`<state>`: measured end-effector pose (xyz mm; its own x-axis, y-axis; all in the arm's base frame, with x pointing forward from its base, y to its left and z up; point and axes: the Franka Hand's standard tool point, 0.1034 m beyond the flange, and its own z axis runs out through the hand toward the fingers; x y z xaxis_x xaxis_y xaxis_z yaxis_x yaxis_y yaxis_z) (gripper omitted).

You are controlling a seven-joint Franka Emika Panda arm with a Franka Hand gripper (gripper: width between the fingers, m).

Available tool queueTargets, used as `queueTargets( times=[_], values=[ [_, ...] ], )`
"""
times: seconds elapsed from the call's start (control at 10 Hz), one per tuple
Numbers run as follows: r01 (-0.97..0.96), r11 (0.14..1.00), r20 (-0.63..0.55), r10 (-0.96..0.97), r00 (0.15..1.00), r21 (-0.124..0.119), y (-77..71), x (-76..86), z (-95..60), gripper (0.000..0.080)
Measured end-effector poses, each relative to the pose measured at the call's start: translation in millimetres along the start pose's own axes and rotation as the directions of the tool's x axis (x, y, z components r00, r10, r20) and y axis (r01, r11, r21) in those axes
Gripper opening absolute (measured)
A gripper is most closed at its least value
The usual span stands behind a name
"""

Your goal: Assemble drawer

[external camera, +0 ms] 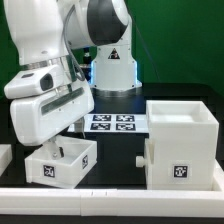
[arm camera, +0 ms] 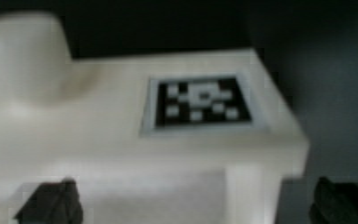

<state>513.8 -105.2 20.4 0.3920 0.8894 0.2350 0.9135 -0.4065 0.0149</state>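
Note:
A small white open-top tray [external camera: 62, 162] with a tag on its front stands at the exterior view's lower left. My gripper [external camera: 61, 147] hangs right over it, fingers reaching down to its rim. In the wrist view the tray's tagged wall [arm camera: 194, 105] fills the picture, with its round knob [arm camera: 25, 55] beside the tag. The gripper [arm camera: 197, 202] is open, its dark fingertips [arm camera: 51, 203] wide apart with the tray's white body between them. The large white cube-shaped casing [external camera: 181, 140] stands at the exterior view's right, open side up, with a tag low on its front.
The marker board [external camera: 112, 123] lies flat on the dark table between the tray and the arm's base [external camera: 110, 72]. Part of another white piece [external camera: 4, 157] shows at the exterior view's left edge. A white rail [external camera: 120, 198] runs along the front.

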Motion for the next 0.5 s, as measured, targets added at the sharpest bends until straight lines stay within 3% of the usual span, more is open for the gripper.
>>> queueTargets(
  times=[0.3, 0.5],
  values=[
    [0.004, 1.0, -0.006, -0.004, 1.0, 0.015, -3.4, -7.4, 6.7, 0.0648],
    [0.003, 1.0, -0.006, -0.003, 1.0, 0.016, -3.8, -7.7, 7.2, 0.0388]
  ],
)
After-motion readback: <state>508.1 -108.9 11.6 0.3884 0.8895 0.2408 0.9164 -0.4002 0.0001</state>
